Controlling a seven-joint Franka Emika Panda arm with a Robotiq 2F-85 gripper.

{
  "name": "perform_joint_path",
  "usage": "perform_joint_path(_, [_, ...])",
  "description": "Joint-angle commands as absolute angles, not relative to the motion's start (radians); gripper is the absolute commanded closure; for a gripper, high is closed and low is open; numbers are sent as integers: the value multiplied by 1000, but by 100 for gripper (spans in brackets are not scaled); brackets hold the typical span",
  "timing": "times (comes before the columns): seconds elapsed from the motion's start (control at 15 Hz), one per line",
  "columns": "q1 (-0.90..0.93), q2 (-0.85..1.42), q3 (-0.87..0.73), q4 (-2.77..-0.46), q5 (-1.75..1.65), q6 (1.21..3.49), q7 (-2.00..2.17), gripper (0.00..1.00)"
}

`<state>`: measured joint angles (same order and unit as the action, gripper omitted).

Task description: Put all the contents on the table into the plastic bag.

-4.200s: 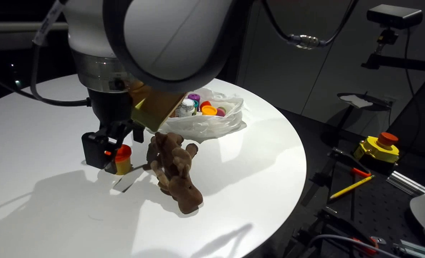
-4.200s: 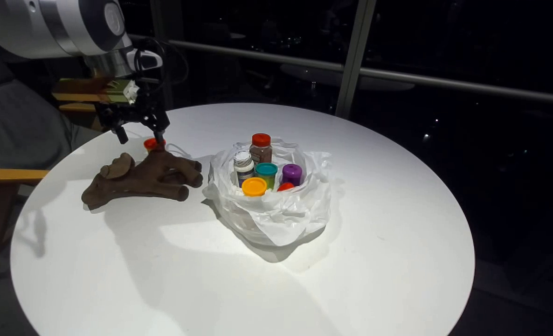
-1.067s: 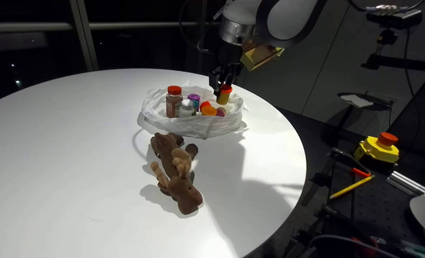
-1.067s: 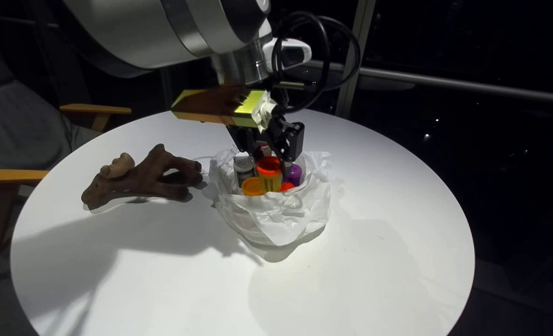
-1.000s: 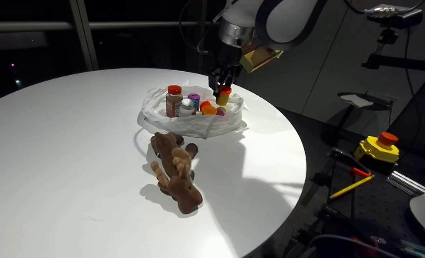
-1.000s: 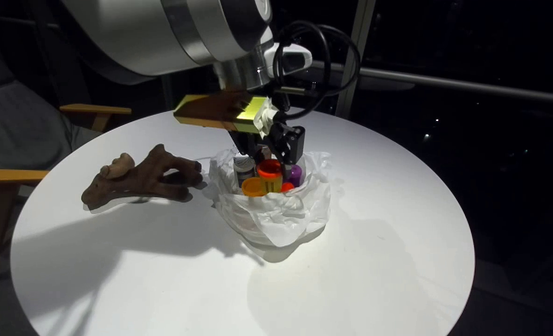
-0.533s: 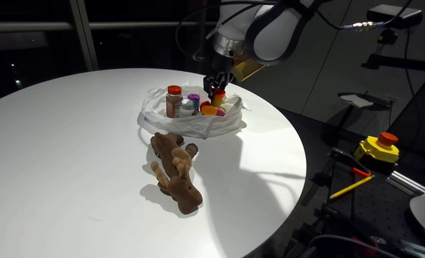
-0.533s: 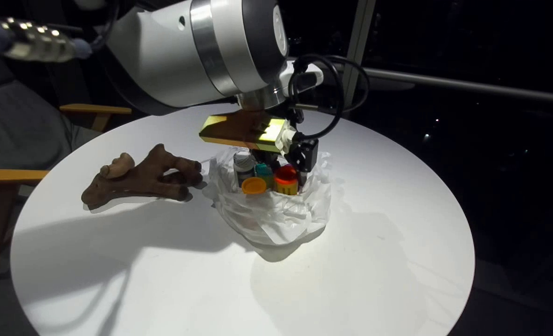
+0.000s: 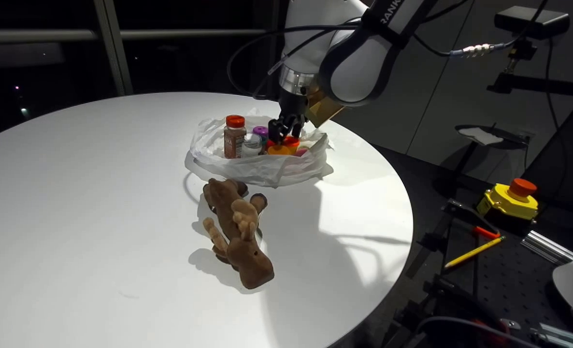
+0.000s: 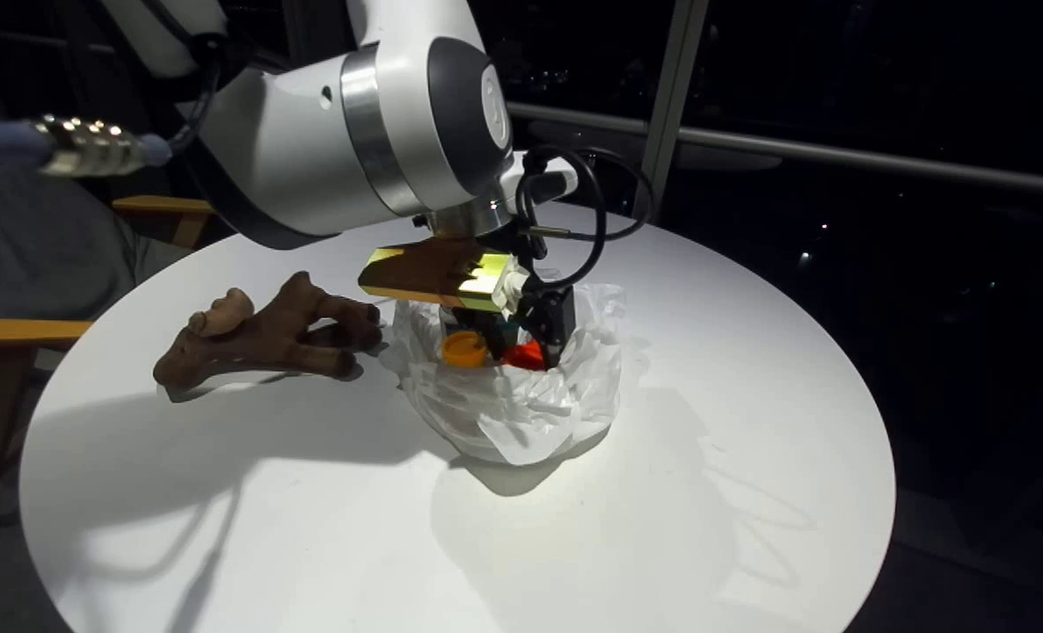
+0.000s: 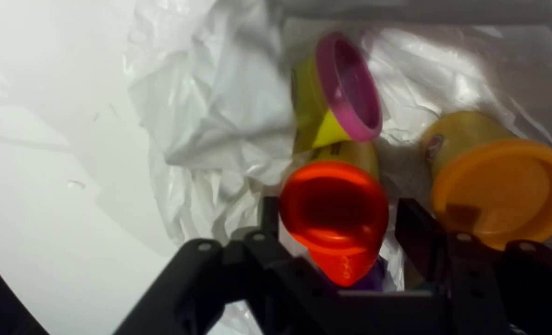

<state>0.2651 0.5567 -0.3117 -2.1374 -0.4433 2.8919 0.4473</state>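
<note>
Just in front of the crinkled translucent white plastic bag (image 9: 267, 174), toward its left end in an exterior view, a brown plush moose with tan antlers (image 9: 238, 237) is seen lying on the large round white table (image 9: 98, 217). It can be judged light, soft and easily squashed, and would best be taken across the middle of the trunk; if lifted by a leg or antler, it could swing and snag the bag's thin rim.

Inside the bag, from its left end, are contained a clear bottle with red-brown contents and a red cap (image 9: 235, 140), a small grey-white bottle (image 9: 251, 146), a purple plastic lid (image 9: 261, 130) and a small yellow jar with an orange lid (image 9: 279, 150). Just right of these, a small yellow plastic jar with a red lid (image 11: 334, 200) is flanked by the fingers (image 11: 418, 232) of the black hand (image 11: 337, 207); a thin gap is shown beside one finger in the wrist view, and the jar is loose, not pinched. It is likely stiff, light and slippery, best held at the lid's rim. Toward the bag's right end, a yellow jar with a pink lid (image 11: 339, 93) is seen tilted.
</note>
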Motion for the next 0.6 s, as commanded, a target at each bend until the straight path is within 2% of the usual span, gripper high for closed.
perform_joint_path(0.0, [351,500,-377,-2161,-440,2895,470,0])
perform_joint_path(0.33, [454,358,-438,-2210,-464,2864,531,0])
perform_joint_path(0.47, [439,256,-371,-2263,-446,2786,491,0])
perform_joint_path(0.53, [393,203,-279,-2298,-388,2710,424,1])
